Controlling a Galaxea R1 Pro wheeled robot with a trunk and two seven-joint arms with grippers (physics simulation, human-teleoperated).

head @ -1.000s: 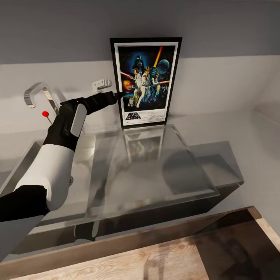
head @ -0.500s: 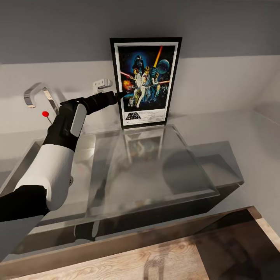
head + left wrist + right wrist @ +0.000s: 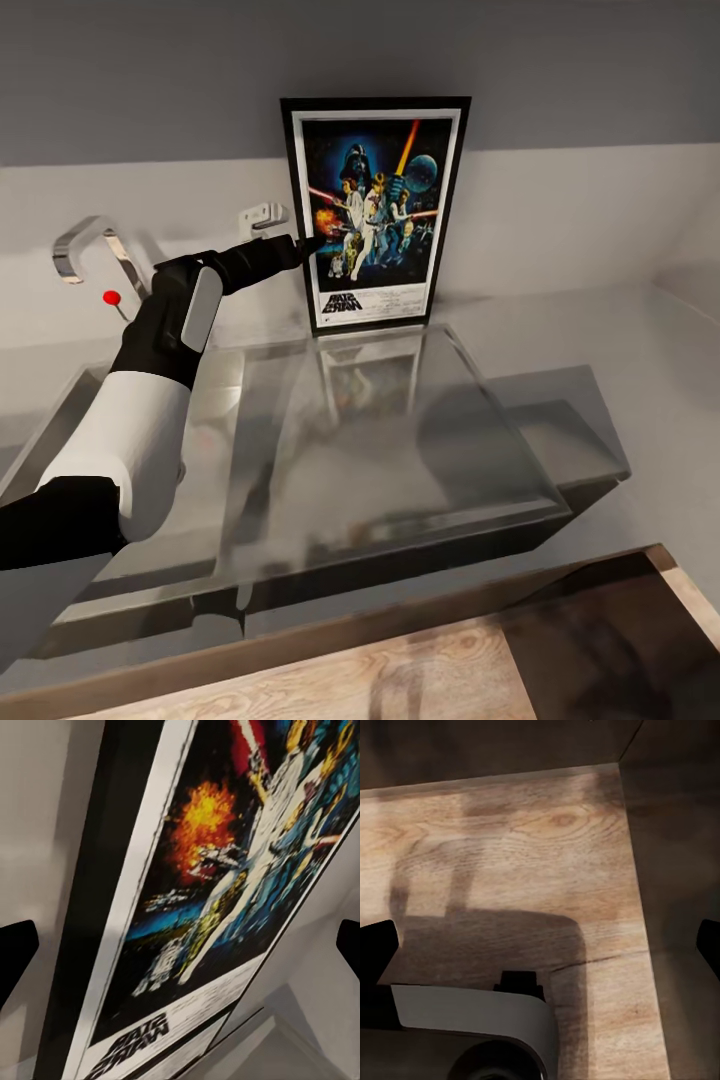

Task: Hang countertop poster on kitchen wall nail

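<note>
In the head view the black-framed, white-bordered Star Wars film poster (image 3: 374, 220) stands upright at the back of the glossy grey kitchen countertop (image 3: 400, 440) against the wall, the black left gripper (image 3: 305, 244) in front of its left edge, grip state unclear; the left wrist view shows spread fingertips (image 3: 16, 956) flanking the poster's mirrored "STAR WARS" logo (image 3: 139, 1044); the right wrist view shows parted fingertips (image 3: 379, 945) over the pale wood floor (image 3: 532, 855).

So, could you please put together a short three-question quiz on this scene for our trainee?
1. True or false: the poster lies flat on the kitchen countertop.
2. Which gripper is at the poster's edge: A) left gripper, B) right gripper?
3. Fill in: the right wrist view looks down on a pale ____ floor.

Key: 1. False, it stands upright against the wall. 2. A. 3. Wood.
</note>
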